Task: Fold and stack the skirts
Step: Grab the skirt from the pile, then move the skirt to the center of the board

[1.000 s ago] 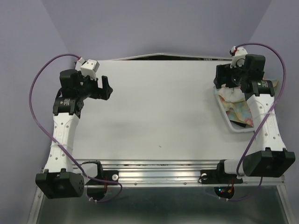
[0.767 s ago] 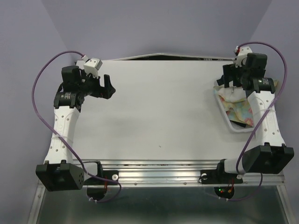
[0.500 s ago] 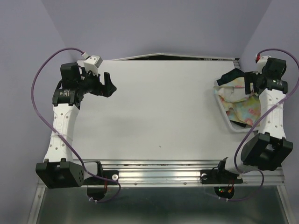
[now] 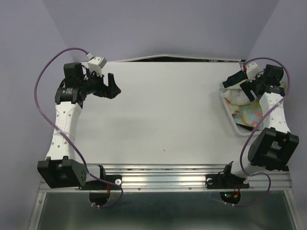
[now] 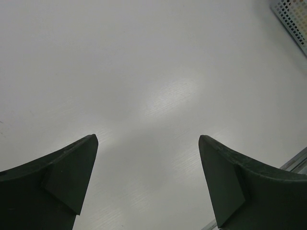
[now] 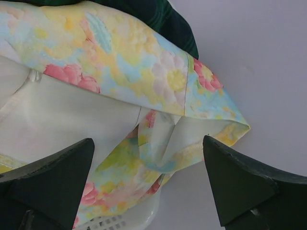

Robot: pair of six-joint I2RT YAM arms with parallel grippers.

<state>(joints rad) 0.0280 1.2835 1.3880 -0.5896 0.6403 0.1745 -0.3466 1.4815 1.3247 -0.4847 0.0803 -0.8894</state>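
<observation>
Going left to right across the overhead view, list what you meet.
The left gripper → table → basket holding the floral skirt. The right gripper overlaps the basket, so it is left out of the order.

**Pale tabletop (image 4: 163,110) carrying one basket (image 4: 230,116)**

The tabletop is lying broad and flat, pale grey, and is catching a soft patch of glare in the left wrist view. The basket, white mesh plastic, is sitting directly on it at the right edge, toward the far corner. Its perforated corner is showing at the top right of the left wrist view.
</observation>
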